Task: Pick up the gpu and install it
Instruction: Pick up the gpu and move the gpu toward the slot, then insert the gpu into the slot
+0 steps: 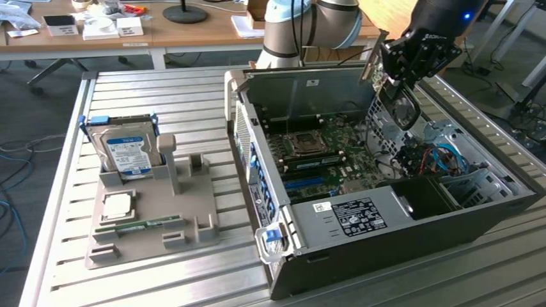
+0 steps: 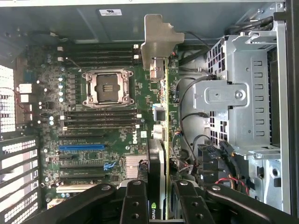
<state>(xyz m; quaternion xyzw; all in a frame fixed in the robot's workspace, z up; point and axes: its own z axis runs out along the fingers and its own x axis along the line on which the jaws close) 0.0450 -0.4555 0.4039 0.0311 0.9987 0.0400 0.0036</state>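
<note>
Below the hand (image 2: 159, 205), motherboard (image 2: 51, 93) lies open; drive cage (image 2: 238, 102), cables (image 1: 444, 160) crowd alongside.

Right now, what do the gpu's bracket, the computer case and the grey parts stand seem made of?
gpu bracket: bare sheet metal, dull silver, with a bent tab. Computer case: likely painted black metal outside, unpainted grey steel-like panels inside. Parts stand: probably plastic, matte beige-grey, with moulded or printed blocky slots.

"DELL" on motherboard (image 2: 117, 135); Nvidia logo on gpu (image 2: 158, 168)
</note>
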